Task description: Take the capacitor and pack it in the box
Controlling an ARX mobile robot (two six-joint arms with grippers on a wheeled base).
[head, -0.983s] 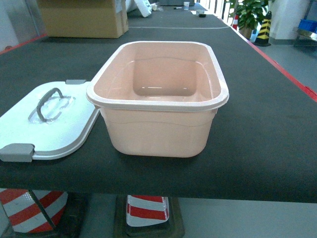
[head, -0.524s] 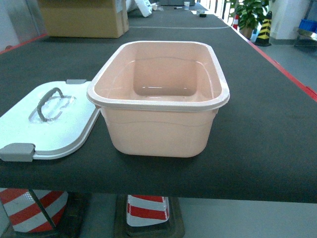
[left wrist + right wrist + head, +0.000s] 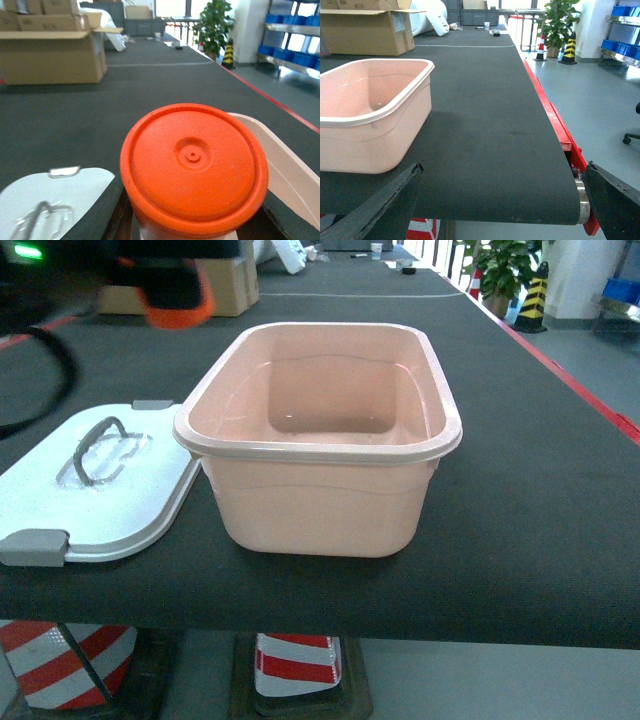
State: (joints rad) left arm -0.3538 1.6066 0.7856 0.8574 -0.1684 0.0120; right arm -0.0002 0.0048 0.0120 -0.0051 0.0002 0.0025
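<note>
Your left gripper [image 3: 172, 302] has its jaws clamped on the orange-capped cylindrical capacitor [image 3: 194, 170], left of and above the empty peach-pink plastic tub [image 3: 318, 440] on the counter. Right jaws stand apart. Release early and it may strike the rim or white lid [image 3: 95, 490].

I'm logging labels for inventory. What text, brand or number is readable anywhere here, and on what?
None can be read.
Cardboard carton: a pale sticker, too blurred to read.
Orange cap held at the left hand: only moulded rings, no text.
Box and lid: no markings show.
</note>
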